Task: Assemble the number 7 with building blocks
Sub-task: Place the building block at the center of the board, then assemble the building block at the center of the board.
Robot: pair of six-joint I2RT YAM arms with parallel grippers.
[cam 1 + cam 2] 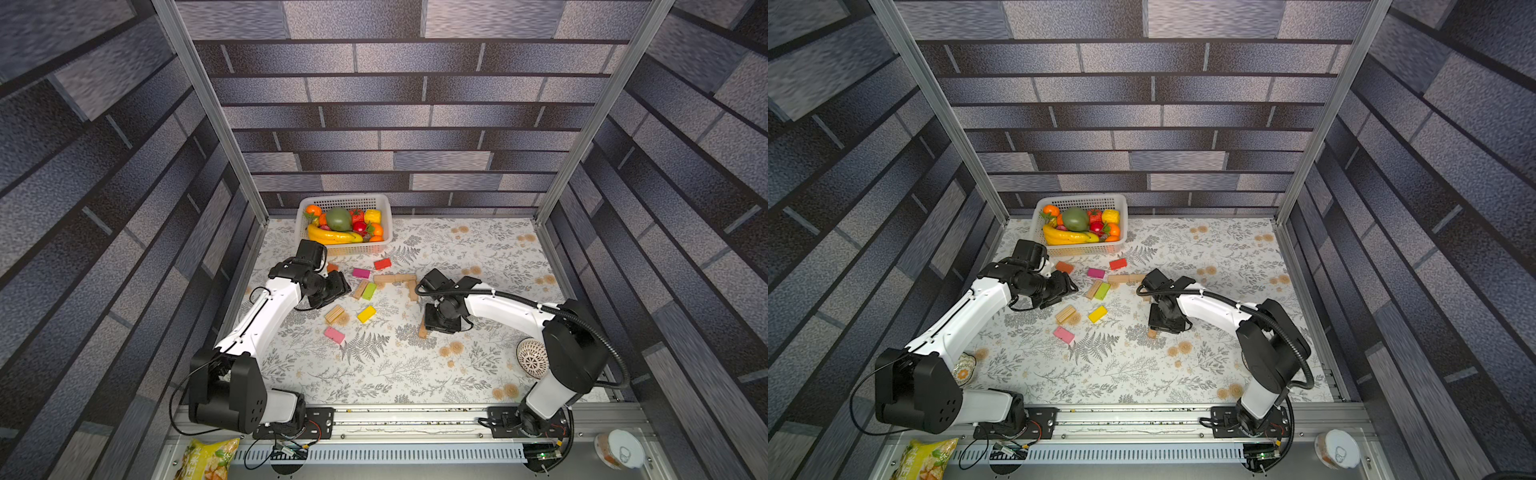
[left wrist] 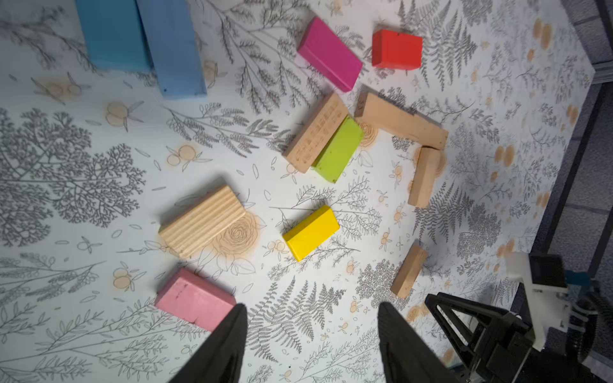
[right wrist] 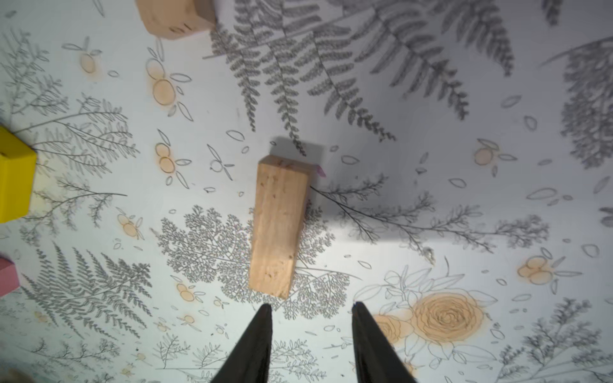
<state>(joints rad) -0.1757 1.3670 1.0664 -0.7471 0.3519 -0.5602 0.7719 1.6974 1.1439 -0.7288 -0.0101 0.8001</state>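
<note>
- A patterned dish (image 1: pixel 963 369) by the left arm's base and a white perforated dome (image 1: pixel 531 357) by the right arm each show in a top view.
- The pink block (image 1: pixel 334 335) lies nearest on the floral counter (image 1: pixel 395 374), left of centre.
- The right hand (image 3: pixel 310 305) has its fingers spread with nothing between them, tips just short of a lone tan block (image 3: pixel 277 228) lying flat. From above, this hand hides most of that block.
- Farther left, the yellow block (image 1: pixel 366 314) and the ribbed tan block (image 1: pixel 334 314) lie near each other, not touching.
- The left hand (image 2: pixel 313 305) is spread wide and empty over bare cloth.
- A plain tan block (image 2: pixel 315 132) and the green block (image 2: pixel 338 149) touch side to side.
- The number 7 (image 1: pixel 401 281) sits mid-counter. Two tan blocks lie end to end as its bar and a third hangs from the right end. The lone tan block lies apart, nearer. The left wrist view shows this gap clearly.
- Beyond lie the magenta block (image 1: pixel 361 273), the red block (image 1: pixel 382 264) and the orange block (image 1: pixel 1064 267).
- Two blue blocks (image 2: pixel 172 49), touching, show only in the left wrist view.
- The fruit basket (image 1: pixel 345 202) stands at the far edge.
</note>
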